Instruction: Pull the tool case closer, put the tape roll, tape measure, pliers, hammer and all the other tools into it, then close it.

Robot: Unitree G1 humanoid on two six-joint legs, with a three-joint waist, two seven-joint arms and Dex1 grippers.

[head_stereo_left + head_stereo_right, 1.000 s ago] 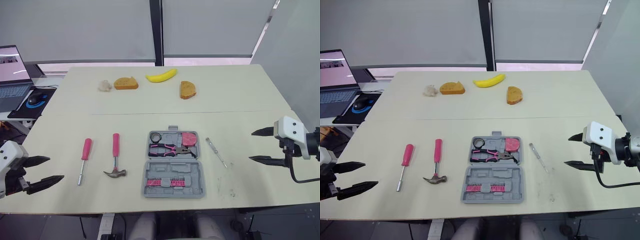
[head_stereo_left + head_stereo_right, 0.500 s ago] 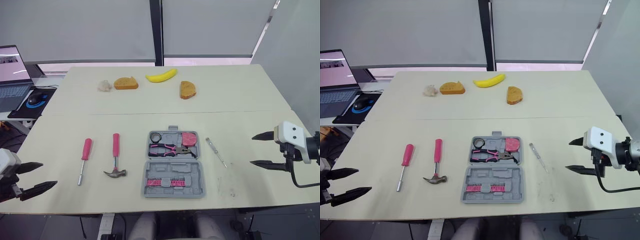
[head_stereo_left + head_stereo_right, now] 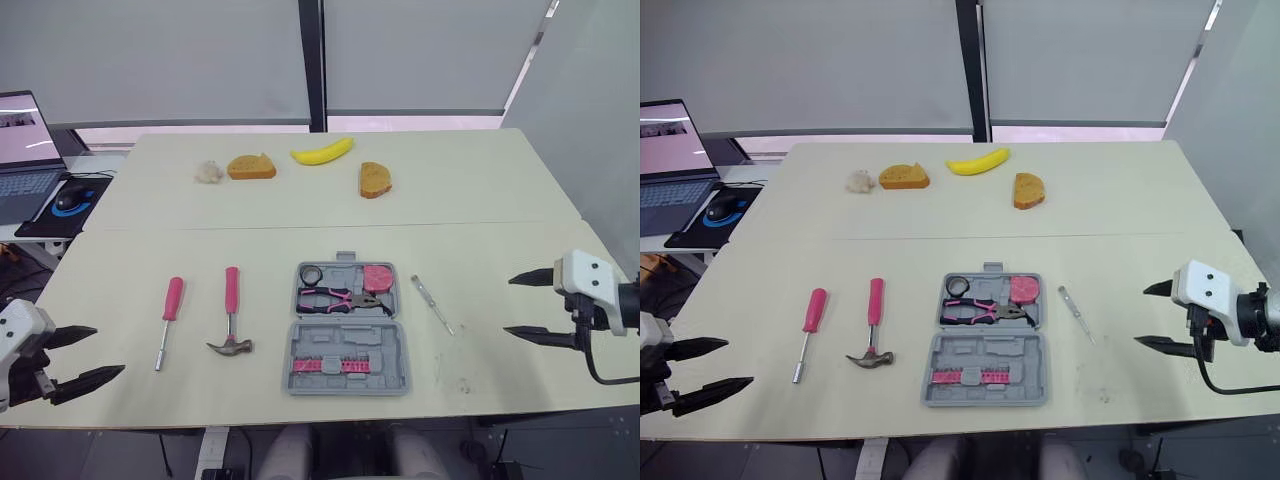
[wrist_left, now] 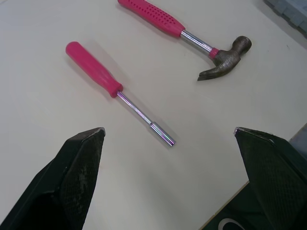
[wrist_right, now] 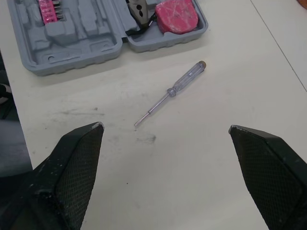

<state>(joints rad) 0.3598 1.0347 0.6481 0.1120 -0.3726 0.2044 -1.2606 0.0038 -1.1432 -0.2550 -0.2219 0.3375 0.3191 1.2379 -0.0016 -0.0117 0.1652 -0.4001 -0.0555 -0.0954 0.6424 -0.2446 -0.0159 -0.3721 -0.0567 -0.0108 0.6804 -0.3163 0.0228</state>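
Two empty pincers, both spread wide, flank the surface: left pincer, right pincer. Between them the case lies open, holding the tape roll, tape measure and pliers. The hammer and pink driver lie left of it, a clear screwdriver right.

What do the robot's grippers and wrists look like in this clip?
Both grippers look alike: the left gripper and right gripper each have two black, tapering, pointed fingers with a fine mesh-textured inner face, mounted on a white boxy housing. A black cable loops under the right wrist.
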